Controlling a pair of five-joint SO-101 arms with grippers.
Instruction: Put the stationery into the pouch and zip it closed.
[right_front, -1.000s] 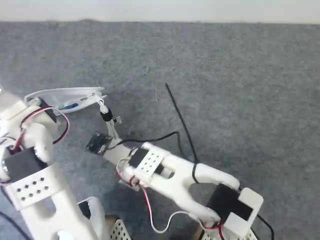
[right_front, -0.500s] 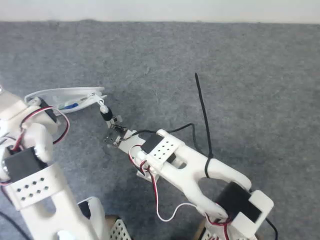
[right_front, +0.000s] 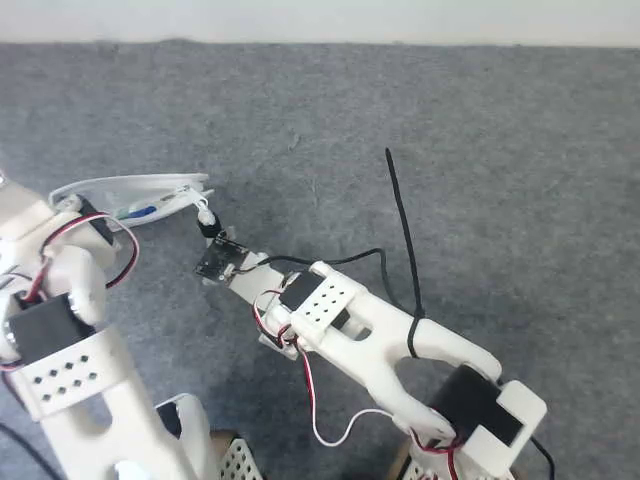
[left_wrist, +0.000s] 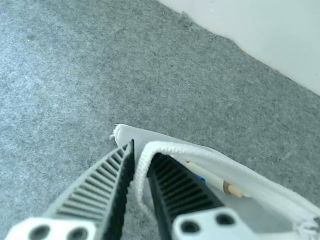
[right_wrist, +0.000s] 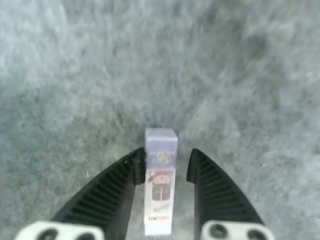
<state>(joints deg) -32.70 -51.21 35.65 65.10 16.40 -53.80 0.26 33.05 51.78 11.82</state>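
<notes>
A white pouch (right_front: 120, 187) sits at the left with its mouth held open. My left gripper (left_wrist: 142, 151) is shut on its rim (left_wrist: 150, 148). Inside the pouch (left_wrist: 240, 180) lie a blue-marked pen (left_wrist: 199, 179) and a beige item (left_wrist: 230, 188). A small printed eraser-like block (right_wrist: 160, 175) lies on the grey carpet. My right gripper (right_wrist: 166, 152) is open around it, one finger against its side and the other a little apart. In the high view the right gripper (right_front: 211, 242) is just right of the pouch mouth, at a small black and white piece (right_front: 207, 222).
Grey carpet (right_front: 480, 130) covers the table up to a white wall at the far edge. A stiff black cable (right_front: 402, 235) sticks up from the right arm. The left arm's white body (right_front: 70, 370) fills the near left corner.
The right arm swung to the right, then moved its gripper up toward the pouch mouth. Its black cable swung right. The left arm and pouch stayed still.
</notes>
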